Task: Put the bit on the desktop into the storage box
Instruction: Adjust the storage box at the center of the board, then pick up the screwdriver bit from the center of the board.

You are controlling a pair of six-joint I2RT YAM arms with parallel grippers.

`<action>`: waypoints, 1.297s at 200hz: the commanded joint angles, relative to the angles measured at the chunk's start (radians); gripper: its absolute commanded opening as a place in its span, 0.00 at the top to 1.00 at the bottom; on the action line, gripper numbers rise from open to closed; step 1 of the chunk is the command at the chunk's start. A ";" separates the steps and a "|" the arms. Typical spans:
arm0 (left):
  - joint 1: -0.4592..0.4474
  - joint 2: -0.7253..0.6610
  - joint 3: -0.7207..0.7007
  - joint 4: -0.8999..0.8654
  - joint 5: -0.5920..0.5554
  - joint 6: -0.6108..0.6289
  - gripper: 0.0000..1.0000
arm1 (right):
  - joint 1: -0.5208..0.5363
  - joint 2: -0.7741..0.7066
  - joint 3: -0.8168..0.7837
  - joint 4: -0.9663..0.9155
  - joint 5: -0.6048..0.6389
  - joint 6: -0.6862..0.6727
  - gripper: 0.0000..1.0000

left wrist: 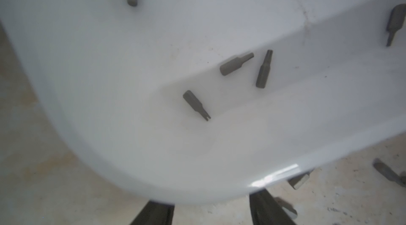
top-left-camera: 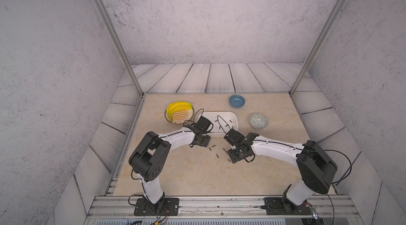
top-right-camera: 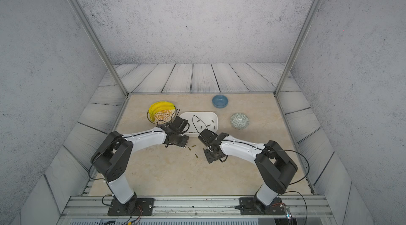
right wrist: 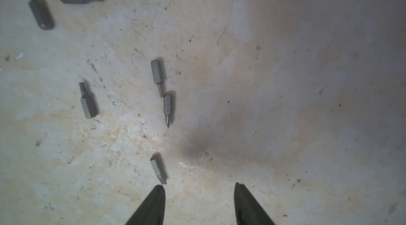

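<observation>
Over the near rim of the storage box, the left gripper hangs from its bent, forward-reaching arm, jaws parted and empty (stored bits lie inside). The right gripper, likewise parted and empty, points down at the desktop, loose bits scattered there, one just beside a fingertip.

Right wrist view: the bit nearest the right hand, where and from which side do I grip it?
Probably the hex shank of the bit, from above, jaws across its width: it lies flat on the desktop, and its tip tapers thin.
</observation>
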 commanded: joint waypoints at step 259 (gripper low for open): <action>-0.018 0.089 0.015 -0.012 0.006 -0.005 0.79 | 0.003 -0.024 0.009 -0.036 0.044 0.012 0.45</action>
